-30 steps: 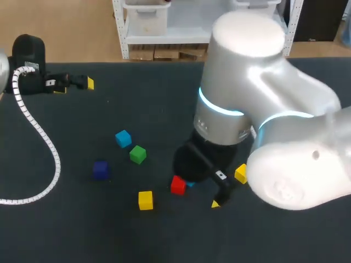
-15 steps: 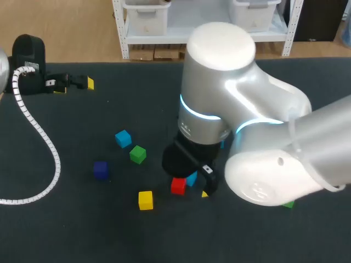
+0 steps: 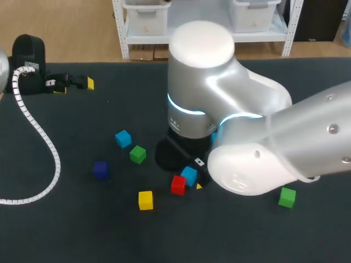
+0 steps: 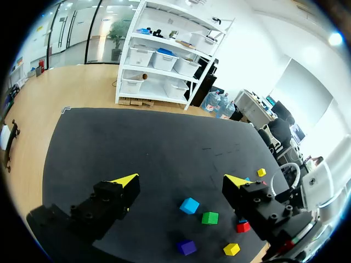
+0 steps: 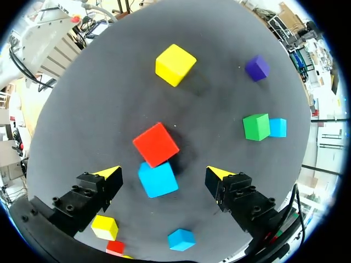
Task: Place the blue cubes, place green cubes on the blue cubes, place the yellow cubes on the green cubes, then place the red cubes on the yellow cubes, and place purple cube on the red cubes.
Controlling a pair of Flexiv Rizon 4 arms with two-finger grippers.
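Right tool (image 5: 163, 173) hangs with my fingers apart, the blue cube (image 5: 154, 183) lying squarely between them, a red cube (image 5: 156, 144) seemingly touching its far edge

A table (image 3: 66, 230) with a dark, matte top is set on a light wooden floor (image 3: 71, 33). Just past the table's far edge a white shelf unit (image 3: 164, 37) is placed; white plastic bins (image 3: 145, 19) are kept on its lower shelf and cardboard boxes (image 3: 159, 53) are tucked beneath it. In the left wrist view, glass panels (image 4: 82, 33) are seen at the far end of the floor, with a potted plant (image 4: 116, 38) set behind them. Large water bottles (image 4: 222, 107) are gathered beside the shelf unit. A white wall (image 4: 258, 49) is lit by a bright ceiling light (image 4: 335, 38).
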